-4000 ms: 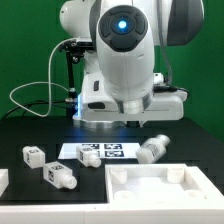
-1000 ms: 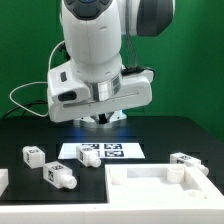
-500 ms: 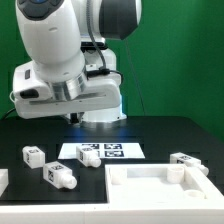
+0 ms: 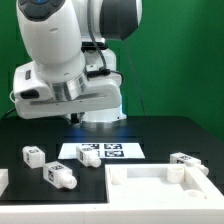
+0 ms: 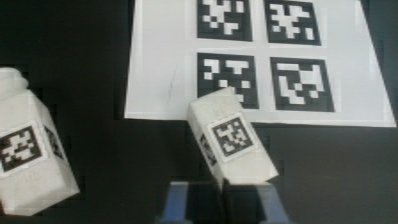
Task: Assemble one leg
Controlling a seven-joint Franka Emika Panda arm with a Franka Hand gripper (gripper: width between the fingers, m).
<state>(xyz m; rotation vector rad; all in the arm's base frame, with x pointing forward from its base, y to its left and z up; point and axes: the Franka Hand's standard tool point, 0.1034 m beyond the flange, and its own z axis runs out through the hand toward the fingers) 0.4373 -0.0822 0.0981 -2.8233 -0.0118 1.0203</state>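
In the wrist view, the leg (image 5: 231, 140) is showing slanted over the marker board (image 5: 164, 60)'s edge, its end reaching the gripper (image 5: 217, 195). The dark fingers (image 5: 258, 200) are appearing only as blurred stubs, but they are shut on nothing, not clamping it. A second leg (image 5: 32, 140) is sitting apart, with bare black table (image 5: 125, 170) between them. In the exterior view, a third leg (image 4: 186, 162) is resting against the rimmed panel (image 4: 160, 195)'s far edge, with open tabletop stretching behind.

The marker board (image 4: 101, 152) lies flat on the black table (image 4: 170, 130), near the large white rimmed panel (image 4: 140, 170).
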